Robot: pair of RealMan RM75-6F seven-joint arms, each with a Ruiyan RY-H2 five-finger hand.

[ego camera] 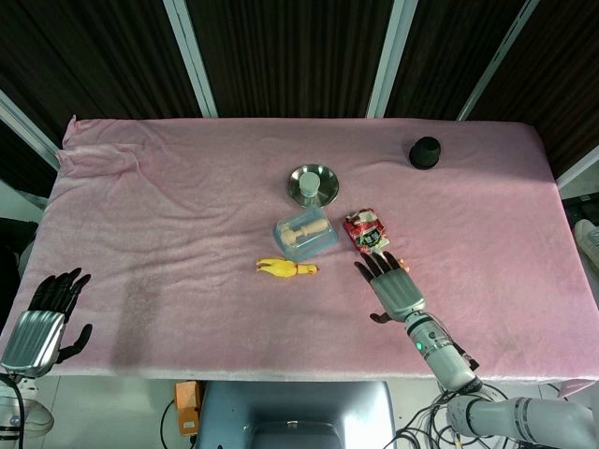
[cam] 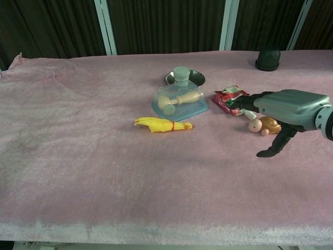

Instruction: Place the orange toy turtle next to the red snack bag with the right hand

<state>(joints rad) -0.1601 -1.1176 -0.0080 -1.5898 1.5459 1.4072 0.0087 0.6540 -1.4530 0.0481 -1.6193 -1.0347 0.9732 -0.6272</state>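
The red snack bag (ego camera: 365, 231) (cam: 229, 99) lies right of the table's centre. Just to its near right the orange toy turtle (cam: 263, 125) sits on the pink cloth; in the head view only a sliver of the turtle (ego camera: 403, 266) shows beside the hand. My right hand (ego camera: 393, 288) (cam: 289, 111) hovers over the turtle with its fingers stretched toward the bag and its thumb hanging down apart, gripping nothing. My left hand (ego camera: 47, 316) hovers over the table's front left edge, fingers spread and empty.
A yellow rubber chicken (ego camera: 287, 268) (cam: 162, 125) lies left of the bag. Behind it stands a clear blue box (ego camera: 305, 234) (cam: 179, 101) with a wooden piece inside, then a metal dish (ego camera: 313, 183) (cam: 184, 77). A black cap (ego camera: 425, 152) (cam: 267, 58) sits far right.
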